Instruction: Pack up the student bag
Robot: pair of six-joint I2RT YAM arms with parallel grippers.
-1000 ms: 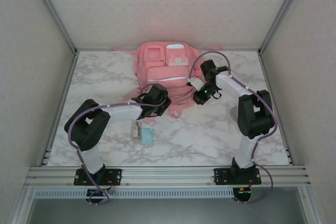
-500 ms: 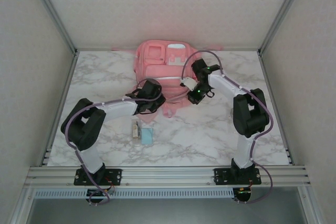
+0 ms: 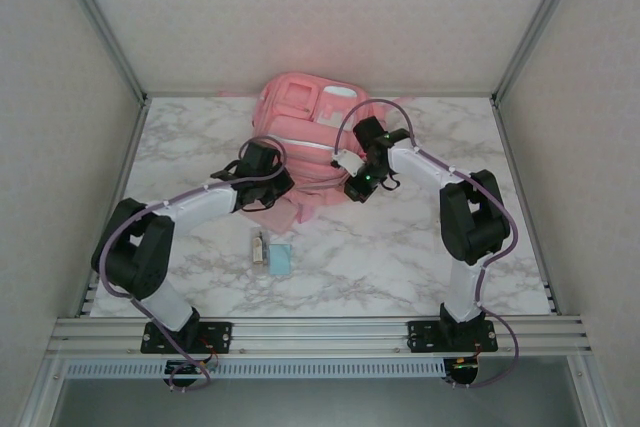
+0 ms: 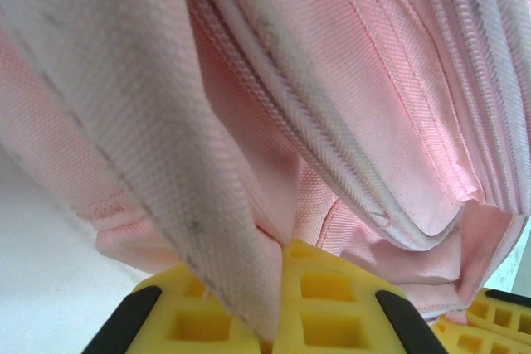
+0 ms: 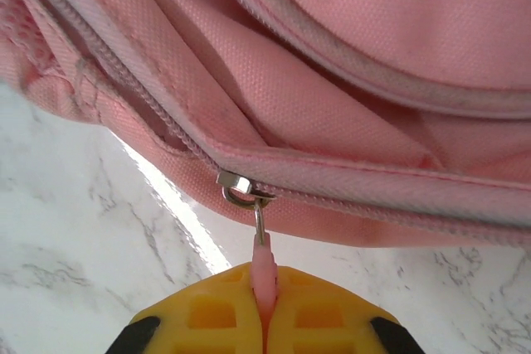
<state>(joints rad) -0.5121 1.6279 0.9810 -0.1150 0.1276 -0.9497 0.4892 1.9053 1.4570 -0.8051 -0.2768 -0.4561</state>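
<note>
At the far middle of the marble table (image 3: 180,147), we are handling the student bag (image 3: 300,107), soft, light cloth we judge is sagging wherever unsupported. Our left gripper (image 4: 278,304) is clamping a fold of its fabric. Our right gripper (image 5: 264,308) is pinching the zipper pull (image 5: 262,267), the bag lying just beyond both.

The student bag (image 4: 373,105) is matt pink woven cloth, coarse-grained, with ribbed zip tape. Its zip slider (image 5: 236,185) is shiny metal. The fingers (image 5: 207,312) look like matt yellow plastic. The desk (image 5: 75,230) is smooth, marble-patterned and faintly glossy.
</note>
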